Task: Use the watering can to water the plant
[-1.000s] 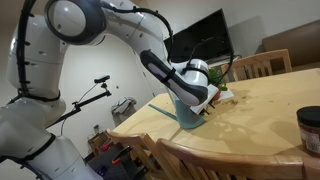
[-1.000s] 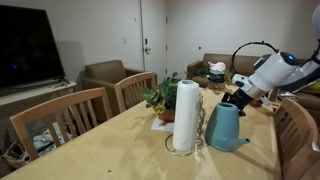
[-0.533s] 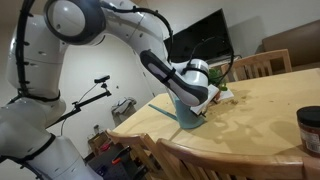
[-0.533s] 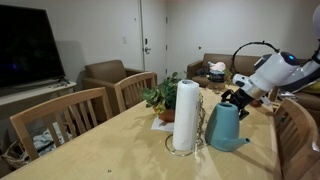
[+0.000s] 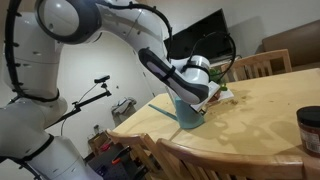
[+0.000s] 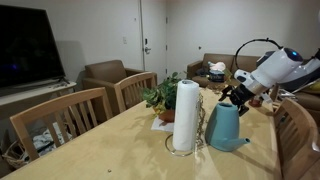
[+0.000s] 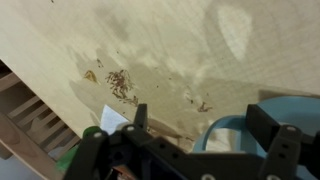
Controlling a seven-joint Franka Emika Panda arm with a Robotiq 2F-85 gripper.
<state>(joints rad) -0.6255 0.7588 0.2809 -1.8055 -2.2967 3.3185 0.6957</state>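
Wrist view: watering can (image 7: 228, 135) upright on table (image 7: 150, 50), tool (image 7: 205, 122) above, jaws apart.

In an exterior view the gripper (image 5: 206, 99) covers the top of the watering can (image 5: 188, 116) and nearly all of the plant (image 5: 224, 94), only a few leaves showing, while the dark jar (image 5: 311, 130) is cut by the right edge. In an exterior view the paper towel roll (image 6: 185, 115) hides one side of the plant (image 6: 158, 97) and its pot (image 6: 162, 117), and the can's spout can be made out there. In the wrist view the watering can (image 7: 232, 135) runs off the bottom edge behind the jaws, and the brown specks (image 7: 120, 83) on the worktop (image 7: 200, 50) are too small to identify.
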